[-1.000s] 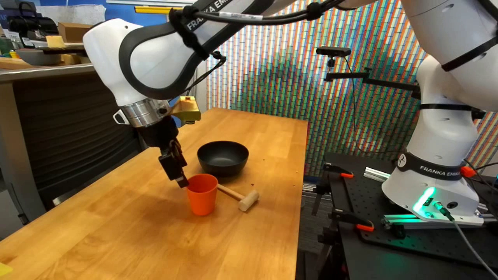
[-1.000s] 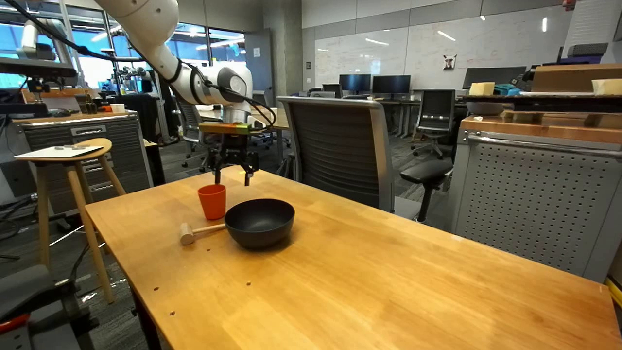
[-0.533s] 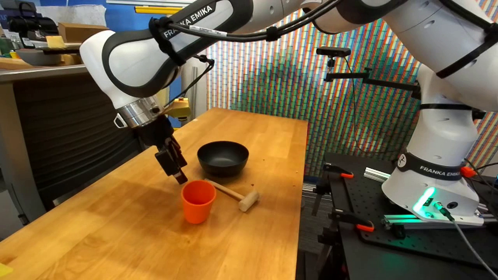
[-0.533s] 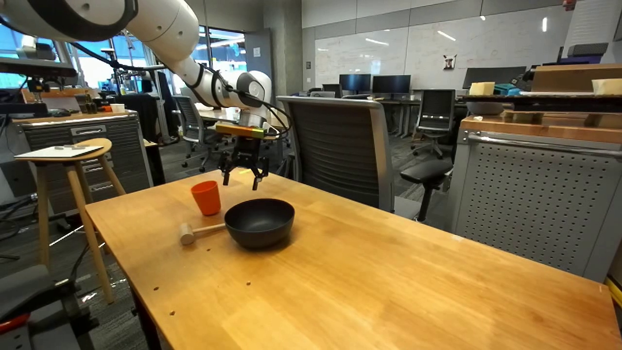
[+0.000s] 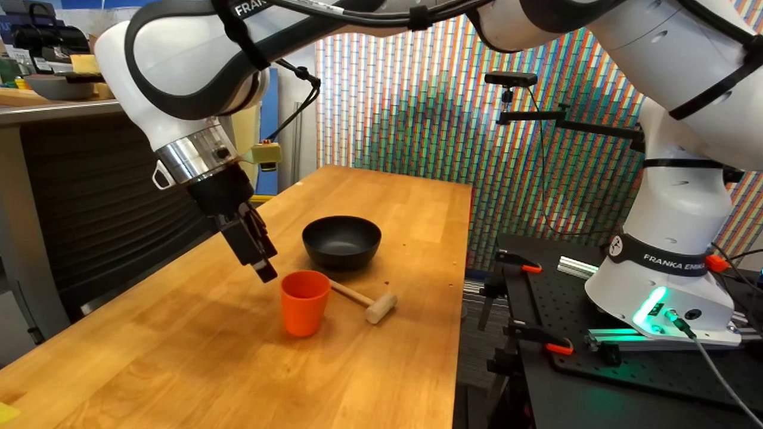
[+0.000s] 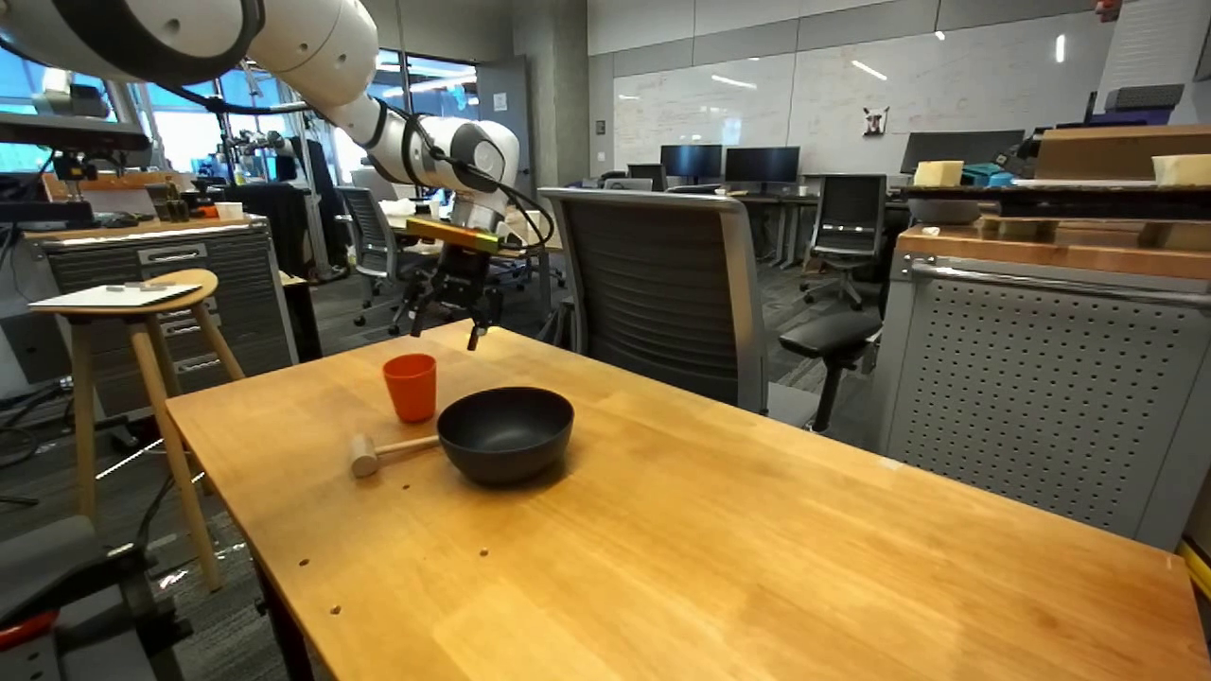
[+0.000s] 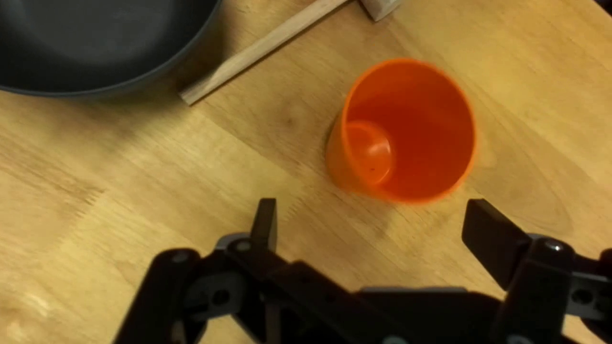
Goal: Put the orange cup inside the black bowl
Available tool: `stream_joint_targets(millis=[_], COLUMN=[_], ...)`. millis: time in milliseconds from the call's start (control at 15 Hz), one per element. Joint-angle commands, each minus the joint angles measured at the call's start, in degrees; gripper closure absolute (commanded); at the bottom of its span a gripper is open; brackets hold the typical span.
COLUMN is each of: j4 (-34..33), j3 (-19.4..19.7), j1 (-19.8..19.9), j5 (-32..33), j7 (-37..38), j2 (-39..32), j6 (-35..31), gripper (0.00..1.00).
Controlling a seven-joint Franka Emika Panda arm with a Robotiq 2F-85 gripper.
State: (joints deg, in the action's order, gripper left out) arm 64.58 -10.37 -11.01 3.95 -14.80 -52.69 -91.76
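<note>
Orange cup (image 5: 305, 304) is on the wooden table (image 5: 381, 381), mouth up, left of & below ctr in an exterior view; can't tell if it leans a bit. In wrist view it's upper R of ctr. Black bowl (image 5: 341, 244) sits apart from it, above & slightly R in that exterior view, cut off at upper L corner in wrist view. Lt wood mallet (image 5: 360, 299) lies nearby, head R of cup, handle end close to bowl. Tabletop's honey-brown w/ visible plank seams; yellow patch (image 5: 8, 412) at lower L corner.

Bkgd: multicolored wall (image 5: 411, 131), upper ctr to R; dark chair back (image 5: 113, 202) at L. In an exterior view, whiteboard (image 6: 710, 104) upper R, monitors (image 6: 762, 164) below it, stool (image 6: 201, 281) at L w/ white sheet (image 6: 99, 296) on it.

White arm (image 5: 191, 77) runs across top of frame, bends down at upper L; gripper (image 7: 373, 215) slants down-right, tips above table, near cup's upper L. Fingers (image 7: 264, 224) spread wide, nothing held.
</note>
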Motion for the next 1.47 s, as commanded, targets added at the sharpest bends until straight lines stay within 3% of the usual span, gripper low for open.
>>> stream_joint_targets(millis=[0, 1000, 1400], j4=[-0.39, 11.91, 17.97], j3=[-0.66, -1.44, -1.00], j1=[-0.24, 3.62, 3.78], j5=[-1.56, -7.11, -6.84], j7=[-1.05, -2.36, -1.57], j2=[1.99, 7.49, 8.88], j6=[2.13, -1.37, -5.74], gripper=[0.00, 0.00, 0.00])
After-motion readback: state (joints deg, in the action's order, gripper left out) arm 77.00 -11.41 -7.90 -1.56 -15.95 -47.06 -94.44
